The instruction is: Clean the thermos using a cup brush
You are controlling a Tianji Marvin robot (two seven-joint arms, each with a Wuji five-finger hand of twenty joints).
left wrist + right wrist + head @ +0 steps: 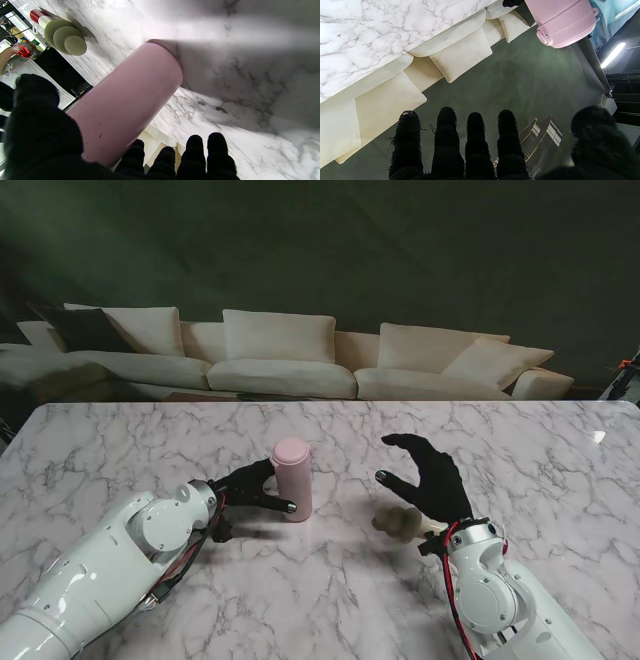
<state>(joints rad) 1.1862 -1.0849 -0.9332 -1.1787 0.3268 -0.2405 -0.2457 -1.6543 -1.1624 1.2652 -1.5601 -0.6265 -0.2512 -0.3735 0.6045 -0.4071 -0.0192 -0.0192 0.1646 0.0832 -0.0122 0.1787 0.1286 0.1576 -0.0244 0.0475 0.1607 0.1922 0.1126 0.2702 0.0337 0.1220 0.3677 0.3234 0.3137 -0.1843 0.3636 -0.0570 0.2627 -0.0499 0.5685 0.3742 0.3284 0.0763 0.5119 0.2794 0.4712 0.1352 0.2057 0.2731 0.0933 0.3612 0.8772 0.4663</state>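
Observation:
A pink thermos [291, 477] stands upright with its lid on, near the middle of the marble table [120, 450]. My left hand [250, 488] is open around its lower body from the left. In the left wrist view the thermos [125, 100] lies between the thumb [37, 112] and the fingers [195, 155]. The cup brush [397, 522], with its olive sponge head, lies on the table right of the thermos. The left wrist view shows the brush [66, 37] with its red and white handle. My right hand [430, 475] hovers open just above the brush, its fingers [475, 140] spread and holding nothing. The thermos lid [563, 22] shows in the right wrist view.
A cream sofa [280, 360] with cushions stands beyond the table's far edge. Bare marble stretches to the left, to the right and nearer to me.

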